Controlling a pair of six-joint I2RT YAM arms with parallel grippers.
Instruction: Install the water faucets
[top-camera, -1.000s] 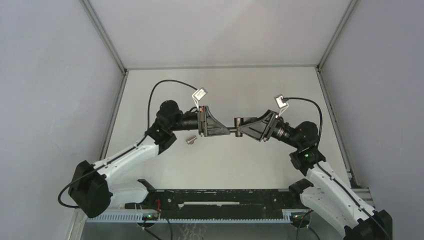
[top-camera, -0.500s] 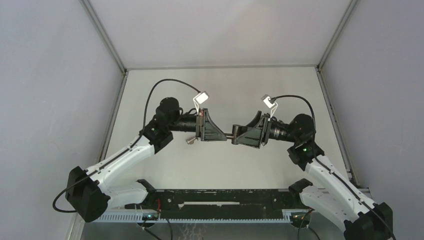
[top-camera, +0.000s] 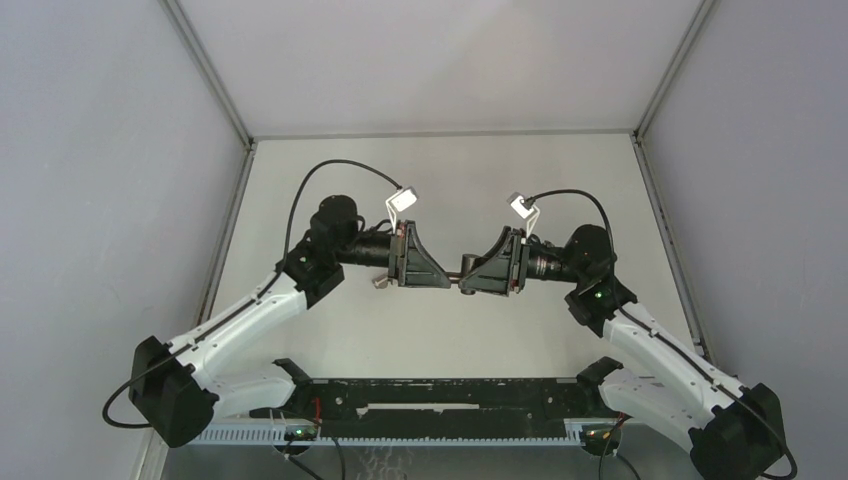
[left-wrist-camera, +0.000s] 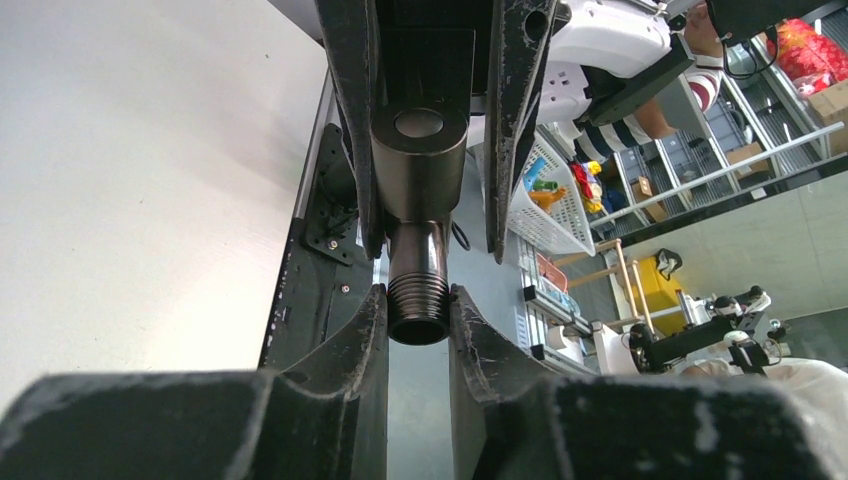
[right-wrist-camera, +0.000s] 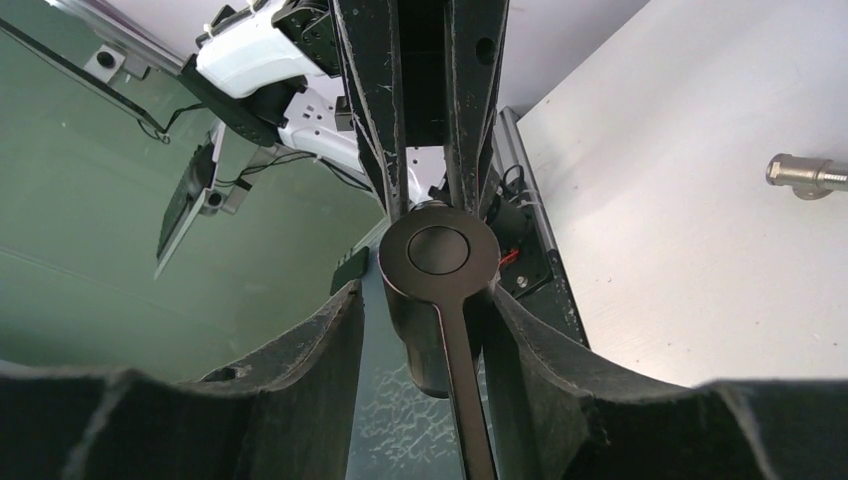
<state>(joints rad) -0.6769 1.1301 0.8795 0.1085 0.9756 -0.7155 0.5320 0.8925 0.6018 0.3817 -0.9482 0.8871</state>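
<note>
Above white tabletop (top-camera: 450, 170), left gripper (left-wrist-camera: 418, 320) clenches dark grey-brown metal T-shaped tap (left-wrist-camera: 418, 190) by its thread. Right gripper (right-wrist-camera: 425, 295) has moved in from three o'clock, narrowing round its head; grip unconfirmed, regrasp likely.

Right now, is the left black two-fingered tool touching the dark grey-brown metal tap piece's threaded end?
Touching. The left wrist view shows the left tool shut on the dark grey-brown metal tap piece, fingers pressed against both sides of its threads.
</note>
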